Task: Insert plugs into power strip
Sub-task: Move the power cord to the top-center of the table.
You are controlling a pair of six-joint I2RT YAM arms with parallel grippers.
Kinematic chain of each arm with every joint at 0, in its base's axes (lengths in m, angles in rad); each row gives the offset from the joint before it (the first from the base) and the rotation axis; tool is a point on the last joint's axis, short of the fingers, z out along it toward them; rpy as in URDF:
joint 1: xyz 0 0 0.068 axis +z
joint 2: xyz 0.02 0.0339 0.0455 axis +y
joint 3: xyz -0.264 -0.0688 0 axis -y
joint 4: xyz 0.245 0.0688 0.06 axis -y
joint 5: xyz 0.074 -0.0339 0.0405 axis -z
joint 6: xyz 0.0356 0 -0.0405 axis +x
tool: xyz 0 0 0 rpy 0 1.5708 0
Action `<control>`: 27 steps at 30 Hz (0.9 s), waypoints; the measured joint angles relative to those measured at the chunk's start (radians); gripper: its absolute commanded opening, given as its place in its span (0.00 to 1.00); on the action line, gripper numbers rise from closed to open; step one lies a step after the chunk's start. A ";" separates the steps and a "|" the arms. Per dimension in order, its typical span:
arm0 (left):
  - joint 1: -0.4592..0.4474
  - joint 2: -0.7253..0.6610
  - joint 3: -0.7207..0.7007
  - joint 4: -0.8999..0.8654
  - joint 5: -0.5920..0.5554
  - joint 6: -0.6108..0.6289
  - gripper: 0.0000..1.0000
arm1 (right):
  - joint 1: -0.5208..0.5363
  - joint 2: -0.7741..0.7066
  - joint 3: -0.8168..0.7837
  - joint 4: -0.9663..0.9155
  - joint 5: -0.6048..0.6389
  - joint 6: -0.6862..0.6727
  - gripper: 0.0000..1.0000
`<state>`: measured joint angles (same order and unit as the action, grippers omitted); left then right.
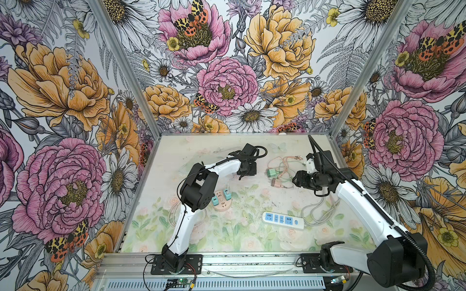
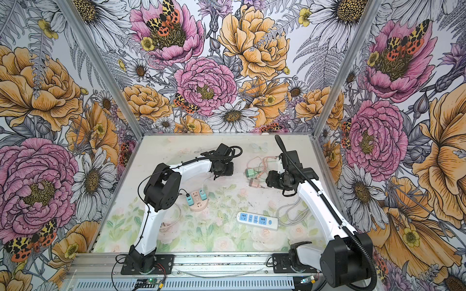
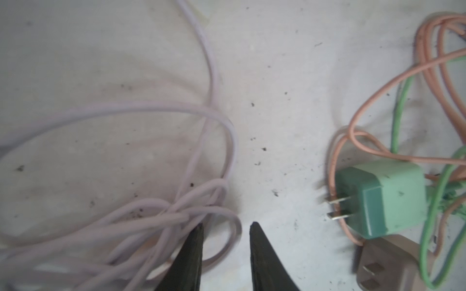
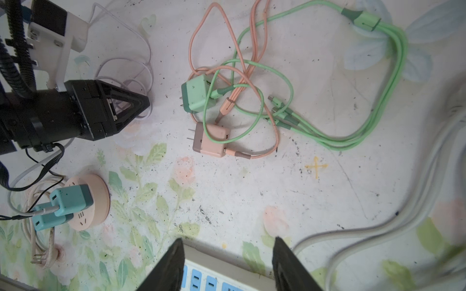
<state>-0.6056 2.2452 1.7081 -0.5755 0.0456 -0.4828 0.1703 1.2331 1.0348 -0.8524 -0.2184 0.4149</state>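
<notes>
The green plug (image 4: 199,94) and pink plug (image 4: 211,139) lie on their sides, just beside each other, at the far middle of the table (image 1: 252,241). Both point their prongs toward the left claw (image 4: 147,103). Two teal plugs (image 4: 70,199) stand in the round strip (image 4: 98,199), nearer the left arm's base.

Bare table lies between the loose plugs' prongs and the left claw. Looped cables (image 4: 252,75), pink and green, crowd over and behind the plugs on the side toward the right claw (image 1: 293,180).

The left claw is well apart from the green plug, its fingers (image 3: 253,226) parted with nothing gripped. One finger crosses in front of a pale cable (image 3: 214,118). The right claw is spread wide and empty, near the pink plug in both top views; how high it hangs I cannot tell.

The left wrist view cuts off the pink plug. In the right wrist view the fingers cover part of the white strip (image 4: 201,274), which the frame cuts off. In a top view the left arm's elbow hides part of the round strip.
</notes>
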 measured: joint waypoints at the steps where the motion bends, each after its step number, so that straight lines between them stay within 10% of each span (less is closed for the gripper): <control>1: 0.009 -0.013 -0.016 0.005 -0.009 -0.001 0.34 | 0.000 0.002 0.000 0.005 -0.006 0.003 0.57; 13: 0.042 -0.302 -0.212 -0.003 -0.057 -0.004 0.36 | 0.000 0.042 -0.027 0.034 -0.041 0.018 0.57; 27: -0.129 -0.671 -0.282 -0.046 -0.094 0.040 0.38 | 0.000 0.002 -0.077 0.042 -0.031 0.098 0.58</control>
<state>-0.7345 1.5738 1.4258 -0.6216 -0.0483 -0.4423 0.1707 1.2354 0.9573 -0.8104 -0.2497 0.5125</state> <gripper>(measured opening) 0.384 0.582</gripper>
